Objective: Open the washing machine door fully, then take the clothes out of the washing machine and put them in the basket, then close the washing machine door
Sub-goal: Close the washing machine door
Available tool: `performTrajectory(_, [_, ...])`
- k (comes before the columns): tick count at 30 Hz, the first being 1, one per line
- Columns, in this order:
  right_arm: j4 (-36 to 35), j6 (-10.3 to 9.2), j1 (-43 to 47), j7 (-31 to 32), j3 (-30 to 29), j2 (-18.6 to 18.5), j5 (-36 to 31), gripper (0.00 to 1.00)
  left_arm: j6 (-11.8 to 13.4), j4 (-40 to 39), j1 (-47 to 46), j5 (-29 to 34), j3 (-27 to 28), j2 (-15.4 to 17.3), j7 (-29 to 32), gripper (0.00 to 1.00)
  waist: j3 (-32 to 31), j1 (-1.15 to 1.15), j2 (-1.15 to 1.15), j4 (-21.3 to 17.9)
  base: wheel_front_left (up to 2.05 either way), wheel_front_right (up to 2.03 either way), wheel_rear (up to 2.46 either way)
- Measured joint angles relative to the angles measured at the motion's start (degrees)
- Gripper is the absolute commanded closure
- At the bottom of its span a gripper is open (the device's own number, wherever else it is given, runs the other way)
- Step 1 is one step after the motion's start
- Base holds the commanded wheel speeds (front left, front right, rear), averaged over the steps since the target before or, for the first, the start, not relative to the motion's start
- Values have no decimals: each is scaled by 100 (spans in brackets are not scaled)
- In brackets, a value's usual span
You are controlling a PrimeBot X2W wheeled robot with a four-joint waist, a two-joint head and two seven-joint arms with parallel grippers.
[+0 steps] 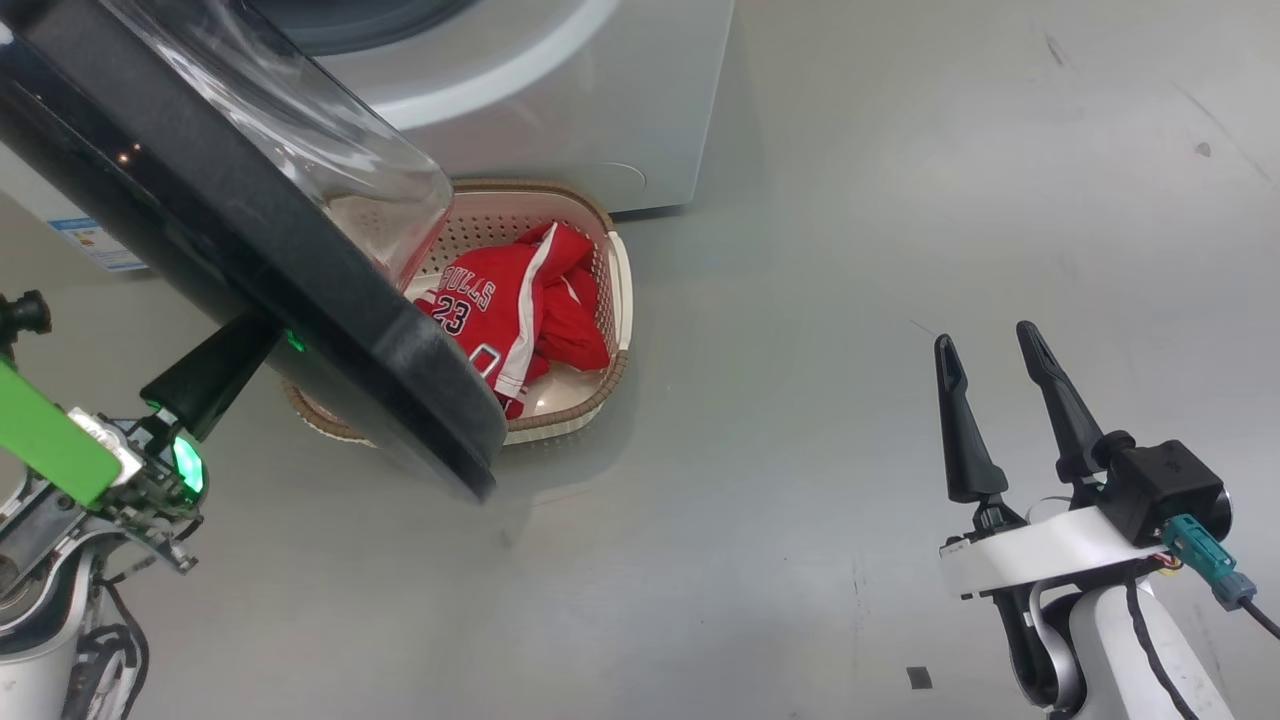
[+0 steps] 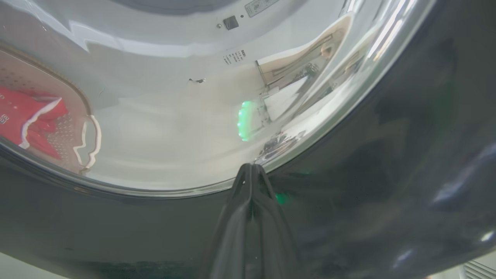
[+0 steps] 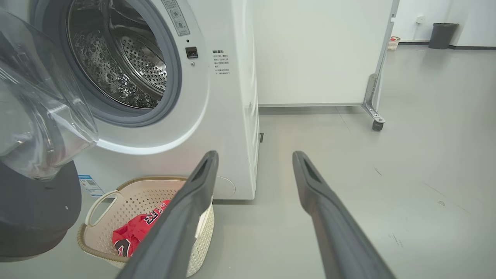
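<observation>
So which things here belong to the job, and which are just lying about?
Job: washing machine door, washing machine, clothes, basket, left gripper at the door.
Lying about: wheeled white partition, dark bin, small far basket.

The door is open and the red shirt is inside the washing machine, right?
Not quite. The door is open, but the red shirt lies in the basket on the floor, not inside the washing machine. The right wrist view shows this.
</observation>
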Motion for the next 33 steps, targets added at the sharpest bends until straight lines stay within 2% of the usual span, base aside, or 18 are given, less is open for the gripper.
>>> performTrajectory(16, [249,9,-201,-77,100,55,146,0,-1,633,-823,133,-12,-109,-225,100,223,0,0,-707,0,0,0])
performTrajectory(33, [450,8,-218,-101,178,126,314,0,3,1372,-1651,354,356,-80,-668,100,386,0,0,-1543,0,0,0])
